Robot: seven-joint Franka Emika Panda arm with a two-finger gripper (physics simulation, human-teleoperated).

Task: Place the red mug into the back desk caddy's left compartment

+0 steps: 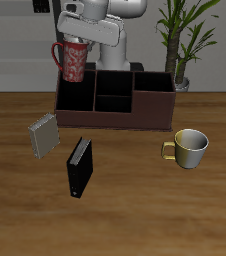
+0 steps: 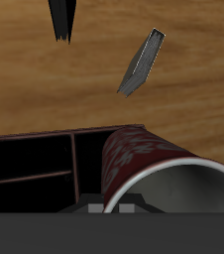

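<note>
Red mug (image 1: pixel 72 61) hangs upright in the pincer (image 1: pixel 75 40), clear of the worktop (image 1: pixel 135 200) and over the end of the back desk caddy (image 1: pixel 113 103) that holds the left compartment (image 1: pixel 76 97); its handle points away from the caddy's middle. The wrist view shows the mug (image 2: pixel 149 164) close against the camera, open mouth towards the lens, with the caddy's dark sections (image 2: pixel 35 159) beside it. The pincer's fingertips show at the mug's rim in the wrist view, and the mug is carried in the air, so I judge the pincer clamped on its rim. Judged risk: the mug appears to sit near the compartment's outer wall, so a straight descent could land the base or the handle on the caddy's rim, tipping the mug or dragging the caddy. A release from this height could bounce it out. The compartment itself looks wide enough for the mug with spare room, and the divider to the small middle sections is the limit on the inner side. Open room is ample elsewhere: a grey book (image 1: pixel 43 136) and a black book (image 1: pixel 78 167) lie nearer the front edge, and a cream-gold mug (image 1: pixel 189 147) stands well apart from the caddy.
</note>
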